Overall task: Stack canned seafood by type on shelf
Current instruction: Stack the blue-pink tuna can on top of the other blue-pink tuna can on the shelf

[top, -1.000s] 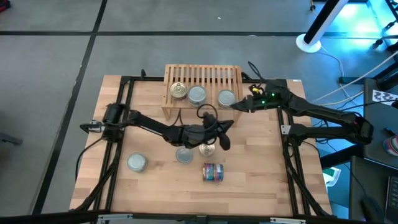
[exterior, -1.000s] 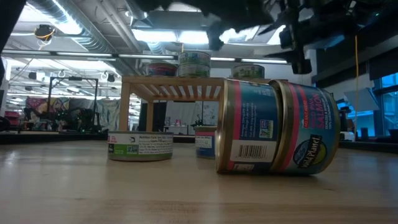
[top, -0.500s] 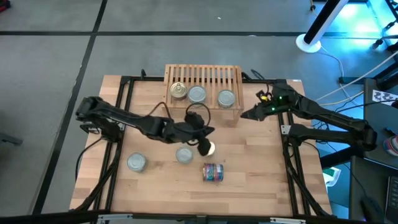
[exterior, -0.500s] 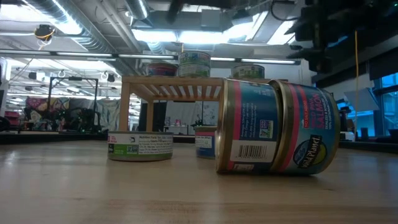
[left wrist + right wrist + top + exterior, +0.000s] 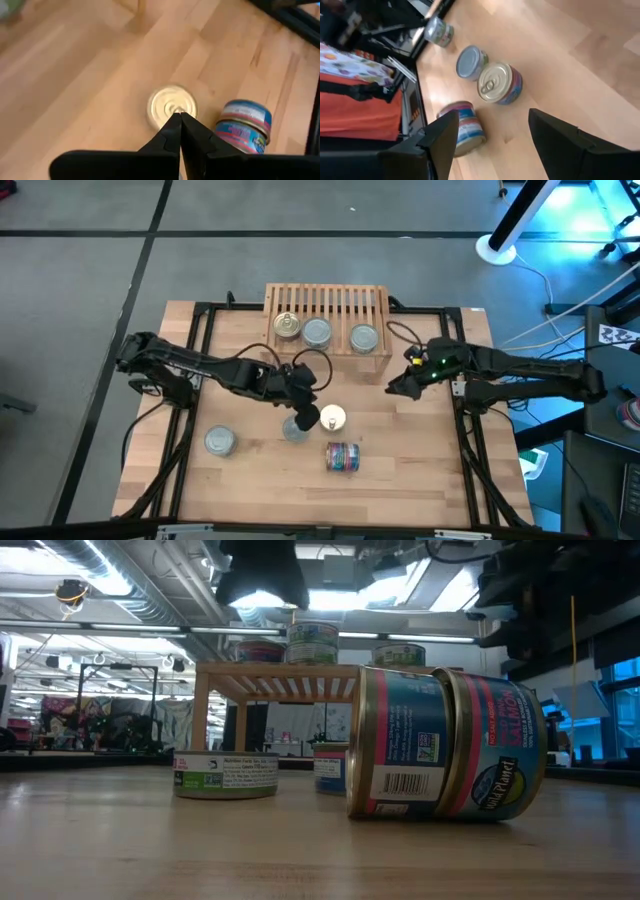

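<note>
Round metal seafood tins: four sit on the slatted light-wood shelf (image 5: 326, 311), five wait on the wooden table (image 5: 420, 450). Left gripper (image 5: 307, 417), pinched shut and empty, hovers over them; right gripper (image 5: 396, 387) is spread, empty.

Light-wood slatted shelf (image 5: 326, 315) at twelve o'clock bears four round metal tins (image 5: 317, 332); five more tins (image 5: 332, 418) lie toward six o'clock.
</note>
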Available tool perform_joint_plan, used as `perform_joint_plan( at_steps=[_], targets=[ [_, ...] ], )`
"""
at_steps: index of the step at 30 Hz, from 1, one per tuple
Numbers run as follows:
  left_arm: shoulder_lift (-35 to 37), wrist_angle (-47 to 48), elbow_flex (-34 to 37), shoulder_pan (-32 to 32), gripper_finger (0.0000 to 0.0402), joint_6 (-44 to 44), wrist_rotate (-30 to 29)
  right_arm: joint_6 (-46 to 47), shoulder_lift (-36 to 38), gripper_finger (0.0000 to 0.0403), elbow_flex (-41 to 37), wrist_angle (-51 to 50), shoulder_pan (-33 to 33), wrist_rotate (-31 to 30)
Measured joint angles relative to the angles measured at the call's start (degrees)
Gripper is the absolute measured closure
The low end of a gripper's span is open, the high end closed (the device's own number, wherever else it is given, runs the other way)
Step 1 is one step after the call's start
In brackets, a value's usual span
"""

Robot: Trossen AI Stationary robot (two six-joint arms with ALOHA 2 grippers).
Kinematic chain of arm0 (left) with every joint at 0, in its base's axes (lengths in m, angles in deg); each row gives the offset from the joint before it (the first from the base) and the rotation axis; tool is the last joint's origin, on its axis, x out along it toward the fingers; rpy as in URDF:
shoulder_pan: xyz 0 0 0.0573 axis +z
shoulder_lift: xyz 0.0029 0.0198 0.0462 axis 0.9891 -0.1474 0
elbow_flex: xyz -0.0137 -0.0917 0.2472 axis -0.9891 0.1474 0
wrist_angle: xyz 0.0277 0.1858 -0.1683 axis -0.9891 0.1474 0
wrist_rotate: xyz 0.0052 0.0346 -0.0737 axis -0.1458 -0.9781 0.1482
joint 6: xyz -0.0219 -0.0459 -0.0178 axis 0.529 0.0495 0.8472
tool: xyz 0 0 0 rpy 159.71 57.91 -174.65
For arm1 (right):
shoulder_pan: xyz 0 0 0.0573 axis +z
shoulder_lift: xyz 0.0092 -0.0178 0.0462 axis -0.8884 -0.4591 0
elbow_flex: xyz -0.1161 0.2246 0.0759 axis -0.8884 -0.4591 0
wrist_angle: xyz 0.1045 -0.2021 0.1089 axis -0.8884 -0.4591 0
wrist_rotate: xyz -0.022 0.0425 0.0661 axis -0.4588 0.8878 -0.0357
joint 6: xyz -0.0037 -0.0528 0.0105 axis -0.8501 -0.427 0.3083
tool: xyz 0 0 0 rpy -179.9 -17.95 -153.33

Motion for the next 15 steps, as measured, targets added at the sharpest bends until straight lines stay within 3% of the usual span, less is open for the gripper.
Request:
perform_joint_plan(
  at_steps=[9,15],
  targets=[
    [-4.12,0.4,0.02,3.02,0.0313,5.0,5.37,1.61,-7.63,0.0159,-0.07,1.87,10.13,-4.52],
    [-8.75,0.81,0.04,3.52,0.0282,16.1,5.8,3.15,-14.85,0.0159,-0.07,4.25,13.68,-5.88]
  ],
)
